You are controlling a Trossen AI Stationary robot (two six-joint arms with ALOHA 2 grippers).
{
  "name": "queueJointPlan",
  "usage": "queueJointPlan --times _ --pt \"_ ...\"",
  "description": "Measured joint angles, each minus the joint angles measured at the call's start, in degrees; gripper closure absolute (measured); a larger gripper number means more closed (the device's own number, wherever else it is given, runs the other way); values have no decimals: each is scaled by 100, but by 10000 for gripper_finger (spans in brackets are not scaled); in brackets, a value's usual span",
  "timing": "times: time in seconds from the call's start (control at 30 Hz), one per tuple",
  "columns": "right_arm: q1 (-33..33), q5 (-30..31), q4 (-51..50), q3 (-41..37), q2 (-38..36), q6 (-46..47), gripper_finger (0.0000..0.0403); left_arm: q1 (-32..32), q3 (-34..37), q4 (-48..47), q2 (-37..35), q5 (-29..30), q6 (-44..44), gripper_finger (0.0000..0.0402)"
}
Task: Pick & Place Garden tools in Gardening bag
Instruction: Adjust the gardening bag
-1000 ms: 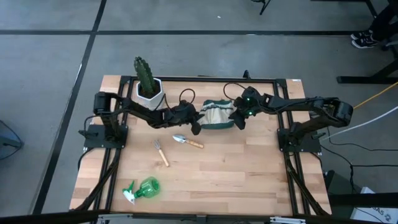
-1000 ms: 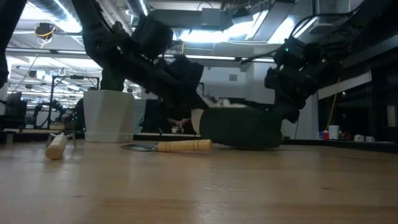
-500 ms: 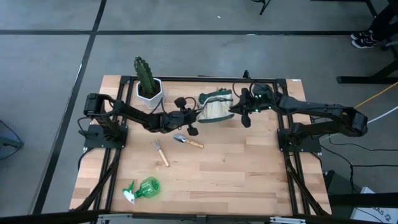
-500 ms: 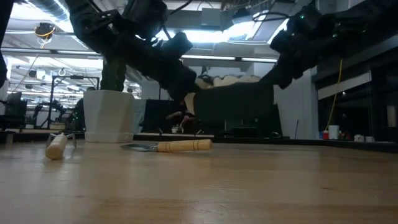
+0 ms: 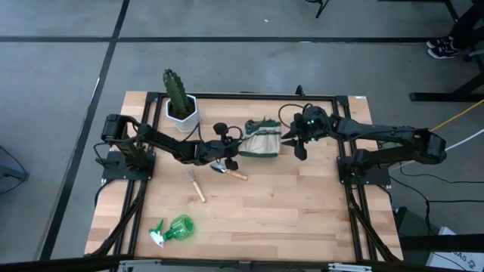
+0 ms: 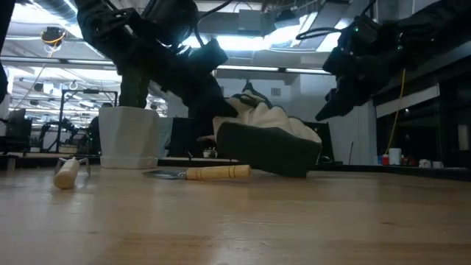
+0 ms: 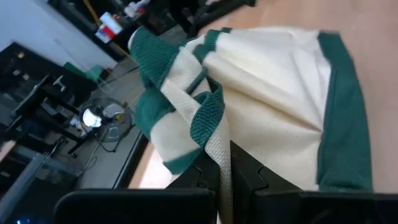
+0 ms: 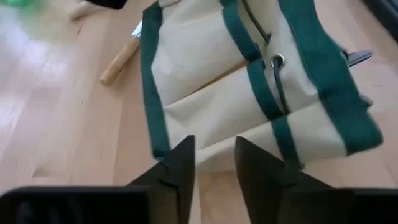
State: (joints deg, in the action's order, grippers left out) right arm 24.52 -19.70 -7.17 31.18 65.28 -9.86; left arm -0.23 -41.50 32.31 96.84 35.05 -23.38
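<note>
Meanwhile, the gardening bag [image 5: 262, 141] hangs tilted at the desk's [image 5: 302, 219] far middle.
Left gripper [image 7: 225, 177] is clenched on the bag's fabric edge; right gripper [image 8: 214, 163], released, hovers beside it. Soft and light, the bag likely sags, so grip its rim or handle.
</note>
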Motion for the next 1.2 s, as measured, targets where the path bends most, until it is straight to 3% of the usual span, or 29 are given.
queueJointPlan --times 0.23,0.63,0.93,1.2 --pt "-85 -24 -170 195 -51 124 206 -313 4 -1 2 219 -891 398" --pt "-84 -50 -1430 684 -135 753 88 -934 2 592 2 1553 -3214 398" --pt "-97 -49 -1417 684 234 828 68 -1133 2 924 2 1798 -3696 398" --pt "-79 -254 200 245 1006 472 68 -1161 2 959 2 1755 -3697 398"
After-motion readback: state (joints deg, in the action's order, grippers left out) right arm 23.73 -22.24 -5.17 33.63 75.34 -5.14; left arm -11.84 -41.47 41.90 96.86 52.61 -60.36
